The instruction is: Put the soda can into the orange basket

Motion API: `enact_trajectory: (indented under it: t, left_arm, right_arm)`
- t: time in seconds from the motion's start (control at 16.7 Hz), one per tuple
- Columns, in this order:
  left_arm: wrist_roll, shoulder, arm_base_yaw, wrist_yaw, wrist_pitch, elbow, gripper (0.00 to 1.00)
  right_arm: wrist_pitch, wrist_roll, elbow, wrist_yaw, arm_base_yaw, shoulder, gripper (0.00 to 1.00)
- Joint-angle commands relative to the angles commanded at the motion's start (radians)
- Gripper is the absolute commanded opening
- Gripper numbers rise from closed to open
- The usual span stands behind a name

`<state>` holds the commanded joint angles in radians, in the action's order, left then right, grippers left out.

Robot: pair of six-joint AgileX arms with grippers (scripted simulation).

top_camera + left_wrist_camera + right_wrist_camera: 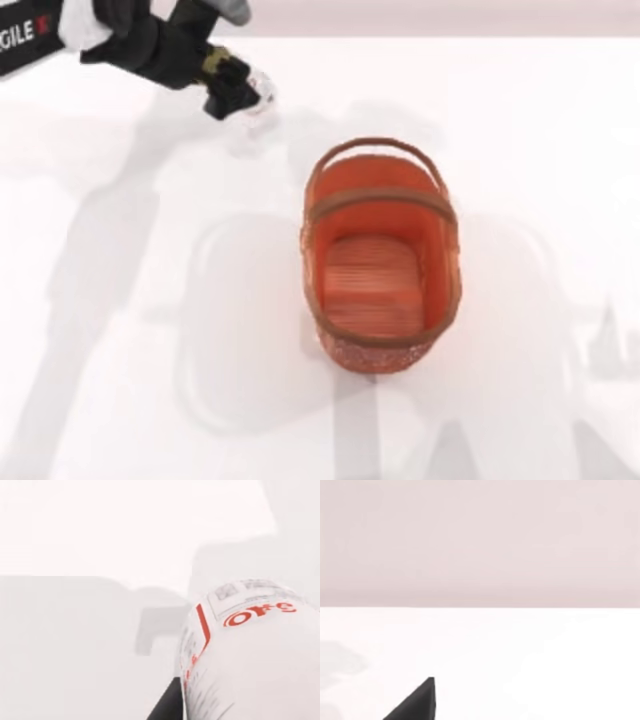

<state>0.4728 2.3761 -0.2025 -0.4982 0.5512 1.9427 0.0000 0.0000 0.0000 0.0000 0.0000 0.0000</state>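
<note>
On our left arm's white casing we read the letters "GILE", and up close in the left wrist view the soda can [250, 655] shows red mirrored characters and a red stripe over fine grey print we cannot read. From above, our left gripper [243, 93] is clenched around the can [260, 95] near the table's [120, 300] far left, well apart from the orange basket [380, 255], whose slatted floor holds nothing. The right wrist view shows only bare table [520, 655] and one dark fingertip [417, 702], so we cannot tell that gripper's state.
</note>
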Motion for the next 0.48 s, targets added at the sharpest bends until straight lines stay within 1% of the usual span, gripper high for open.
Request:
enact_trajectory:
  t: [0.3,0.48]
  left_arm:
    - [-0.181,-0.145,-0.056,-0.32,-0.571,-0.278,0.0]
    - [-0.283,-0.237,-0.088,-0.499,-0.871,-0.442,0.0]
  right_arm:
    - [0.0,0.0,0.0,0.0,0.0,0.0,1.0]
    - [0.0,0.0,0.0,0.0,0.0,0.0,1.0]
